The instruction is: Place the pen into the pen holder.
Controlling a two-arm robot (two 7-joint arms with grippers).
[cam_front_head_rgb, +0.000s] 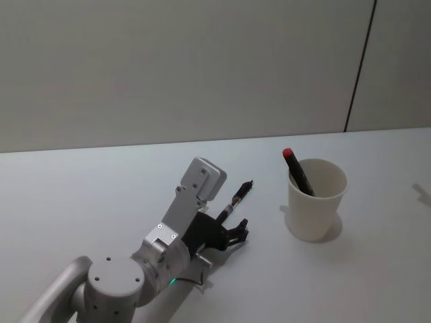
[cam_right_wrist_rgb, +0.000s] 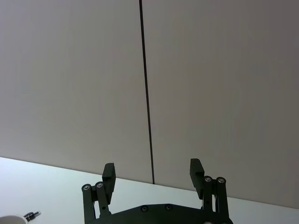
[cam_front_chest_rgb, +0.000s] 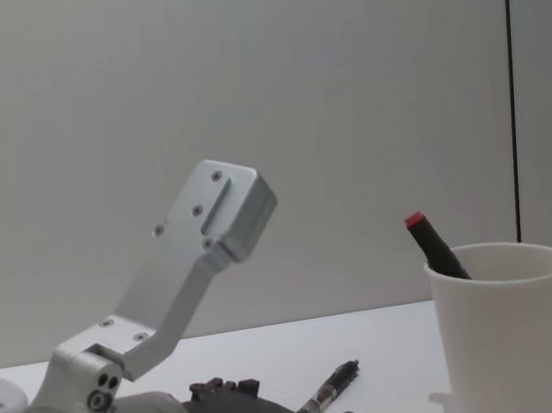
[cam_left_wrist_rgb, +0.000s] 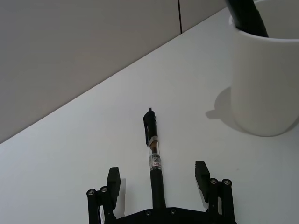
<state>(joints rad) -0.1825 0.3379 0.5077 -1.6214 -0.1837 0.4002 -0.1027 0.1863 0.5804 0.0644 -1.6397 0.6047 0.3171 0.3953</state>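
A black pen (cam_front_head_rgb: 237, 197) with a clear middle section lies flat on the white table, its tip pointing toward me. My left gripper (cam_left_wrist_rgb: 158, 176) is open and low over the table, its fingers (cam_left_wrist_rgb: 113, 179) straddling the pen's (cam_left_wrist_rgb: 153, 154) tip end without closing on it. In the head view the left gripper (cam_front_head_rgb: 237, 232) sits at the pen's near end. The pen holder (cam_front_head_rgb: 316, 198), a white paper cup, stands upright to the right of the pen. A black marker with a red cap (cam_front_head_rgb: 296, 171) leans inside it. My right gripper (cam_right_wrist_rgb: 153, 169) is open, empty, and faces the wall.
The white table (cam_front_head_rgb: 101, 195) runs back to a plain grey wall with a dark vertical seam (cam_front_head_rgb: 360, 67). In the chest view the cup (cam_front_chest_rgb: 504, 340) stands just right of the pen (cam_front_chest_rgb: 329, 389), with my left forearm (cam_front_chest_rgb: 193, 267) angled to the left of them.
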